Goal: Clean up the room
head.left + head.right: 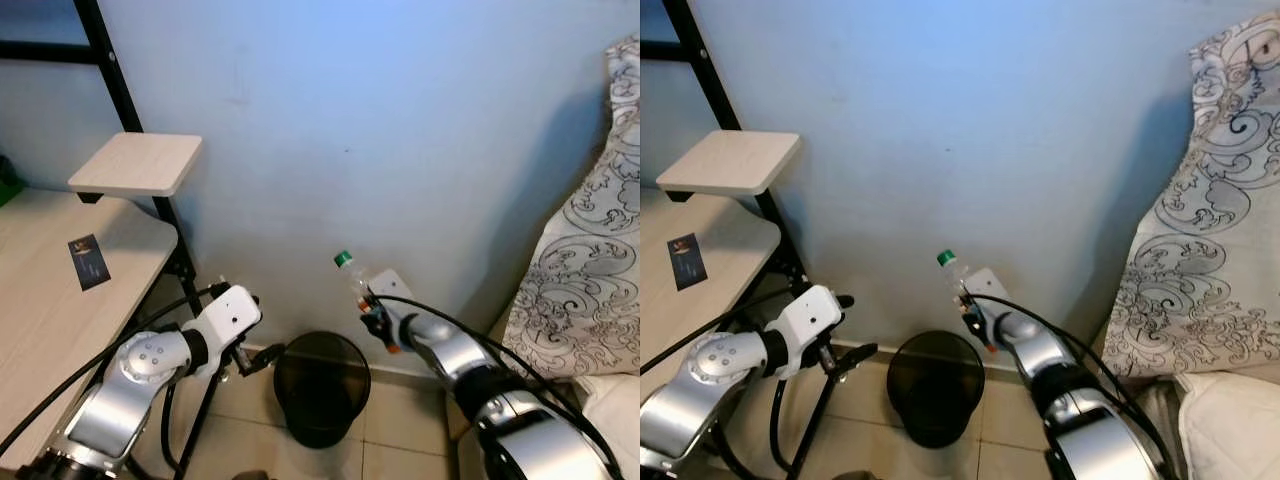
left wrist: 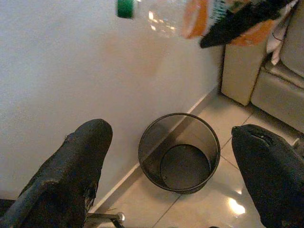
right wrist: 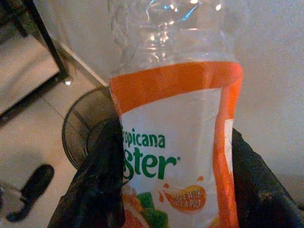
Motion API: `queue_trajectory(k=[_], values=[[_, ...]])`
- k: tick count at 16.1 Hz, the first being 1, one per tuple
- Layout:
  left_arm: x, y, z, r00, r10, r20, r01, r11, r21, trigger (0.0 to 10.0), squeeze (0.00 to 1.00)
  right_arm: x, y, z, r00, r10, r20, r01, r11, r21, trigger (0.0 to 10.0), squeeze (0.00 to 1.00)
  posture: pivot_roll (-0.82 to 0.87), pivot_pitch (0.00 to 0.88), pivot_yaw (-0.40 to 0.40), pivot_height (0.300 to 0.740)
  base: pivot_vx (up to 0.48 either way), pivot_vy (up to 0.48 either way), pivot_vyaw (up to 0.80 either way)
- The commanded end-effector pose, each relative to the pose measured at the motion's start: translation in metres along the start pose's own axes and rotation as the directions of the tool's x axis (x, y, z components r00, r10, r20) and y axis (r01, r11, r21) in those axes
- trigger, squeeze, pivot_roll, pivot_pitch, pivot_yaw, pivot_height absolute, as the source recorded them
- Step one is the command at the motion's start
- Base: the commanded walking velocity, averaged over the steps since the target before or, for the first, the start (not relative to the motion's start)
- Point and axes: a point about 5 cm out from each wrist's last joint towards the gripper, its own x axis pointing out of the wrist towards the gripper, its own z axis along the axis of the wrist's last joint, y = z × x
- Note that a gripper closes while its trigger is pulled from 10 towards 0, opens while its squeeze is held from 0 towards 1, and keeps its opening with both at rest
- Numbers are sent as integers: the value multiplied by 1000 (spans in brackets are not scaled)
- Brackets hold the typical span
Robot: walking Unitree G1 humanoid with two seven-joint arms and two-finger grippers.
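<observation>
Gripping a clear plastic bottle (image 1: 354, 281), the right gripper (image 1: 374, 318) is held out near the pale blue wall (image 1: 380, 120), above and a little to the right of a black mesh bin (image 1: 321, 388). The bottle is clamped round its orange-and-white label, one black finger pressed to each side of it, as seen in the right wrist view (image 3: 178, 156). It is tilted, its green cap (image 1: 343, 259) uppermost and leaning toward the robot's left. The upper part is transparent and appears empty. Bottle and bin are apart; the bottle is in the air, higher than the bin's rim.

The bin is stood on the tiled floor (image 1: 400, 450), close against the skirting. Nothing can be made out inside it in the left wrist view (image 2: 179, 153).

The left gripper (image 1: 262, 358) is held low beside the bin, on the robot's left of it, fingers (image 2: 71, 171) spread wide and holding nothing. The bin is seen between those fingers, with the bottle's cap and label above it.

A light wood worktop (image 1: 50, 310) is noted at left on a black frame, a small dark card (image 1: 87, 261) lying on it, and a small wooden shelf (image 1: 136, 163) above. Patterned bedding (image 1: 585, 240) is seen at right.
</observation>
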Motion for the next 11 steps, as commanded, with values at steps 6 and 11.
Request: queue_trajectory(k=[6,11], values=[[0,3,2,999,-22,-27,23,999,32,10000,27,4,2,43,987,-35,154,17,993,119,10000,67,97,0,4,740,0,0,0],[-1,3,2,999,-24,-27,25,999,36,10000,24,6,10,47,983,11,185,-41,987,156,10000,1000,99,0,2,740,0,0,0]])
